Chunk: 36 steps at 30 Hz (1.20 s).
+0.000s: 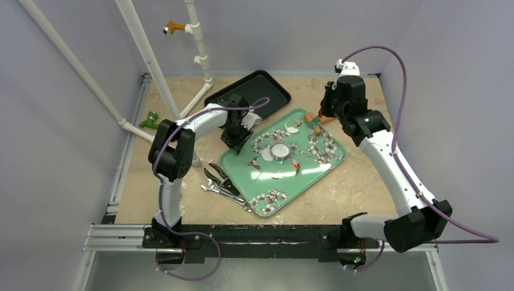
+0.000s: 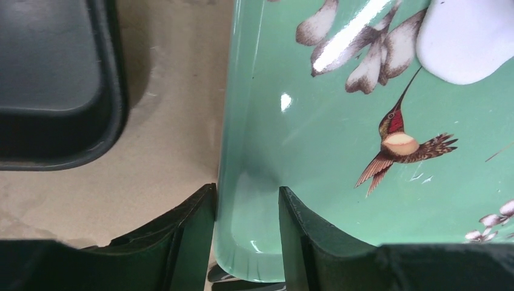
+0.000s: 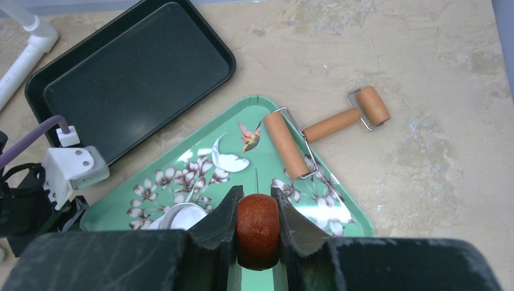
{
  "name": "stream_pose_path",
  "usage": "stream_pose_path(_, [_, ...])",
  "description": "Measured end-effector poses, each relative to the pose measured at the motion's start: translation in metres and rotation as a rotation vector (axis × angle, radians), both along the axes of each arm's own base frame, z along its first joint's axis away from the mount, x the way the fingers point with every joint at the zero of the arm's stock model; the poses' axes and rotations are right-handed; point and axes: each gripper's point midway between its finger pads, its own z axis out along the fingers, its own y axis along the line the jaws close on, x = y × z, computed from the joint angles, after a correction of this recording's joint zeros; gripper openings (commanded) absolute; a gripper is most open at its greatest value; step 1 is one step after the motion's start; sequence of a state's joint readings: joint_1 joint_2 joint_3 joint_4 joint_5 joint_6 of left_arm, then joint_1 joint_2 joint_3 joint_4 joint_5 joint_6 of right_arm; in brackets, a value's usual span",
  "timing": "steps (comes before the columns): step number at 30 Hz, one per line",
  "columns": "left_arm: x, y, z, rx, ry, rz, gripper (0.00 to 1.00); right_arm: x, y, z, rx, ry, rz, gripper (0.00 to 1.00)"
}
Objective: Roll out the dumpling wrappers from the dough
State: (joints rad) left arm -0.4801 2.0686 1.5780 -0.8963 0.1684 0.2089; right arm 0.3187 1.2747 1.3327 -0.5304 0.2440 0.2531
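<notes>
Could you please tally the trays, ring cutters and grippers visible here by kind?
Trays: 2, black tray and green tray
Ring cutters: 1
Grippers: 2, left gripper and right gripper, the latter gripping a brown cylinder
Total: 5

Dumpling wrapper pieces, flat, smooth, white, lie on the green tray

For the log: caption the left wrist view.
Left pincer straddling the rim of the green hummingbird tray, dumpling wrapper beyond.
</notes>
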Motion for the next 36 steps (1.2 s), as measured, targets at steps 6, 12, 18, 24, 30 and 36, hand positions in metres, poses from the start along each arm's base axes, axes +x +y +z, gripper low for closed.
stream_pose_path(6, [-0.024, -0.031, 0.001, -0.056, 0.053, -0.036, 0.40, -0.005, 0.001, -0.001, -0.007, 0.023, 0.007, 0.00])
stream_pose_path(12, [-0.054, -0.066, 0.004, -0.142, 0.134, -0.072, 0.41, -0.009, 0.021, 0.016, 0.007, -0.007, 0.063, 0.00])
stream_pose_path(18, [-0.066, -0.077, 0.008, -0.199, 0.179, -0.107, 0.44, -0.013, 0.022, 0.015, -0.005, 0.010, 0.071, 0.00])
stream_pose_path(24, [-0.020, -0.103, 0.048, -0.246, 0.039, -0.164, 0.50, -0.012, 0.004, 0.025, -0.017, 0.006, 0.016, 0.00])
stream_pose_path(30, [0.054, -0.152, 0.066, -0.275, -0.156, -0.150, 0.54, -0.011, -0.009, 0.023, -0.024, 0.012, -0.022, 0.00])
stream_pose_path(36, [0.046, -0.160, 0.017, -0.202, -0.082, -0.117, 0.55, -0.014, -0.010, 0.020, -0.026, 0.018, -0.022, 0.00])
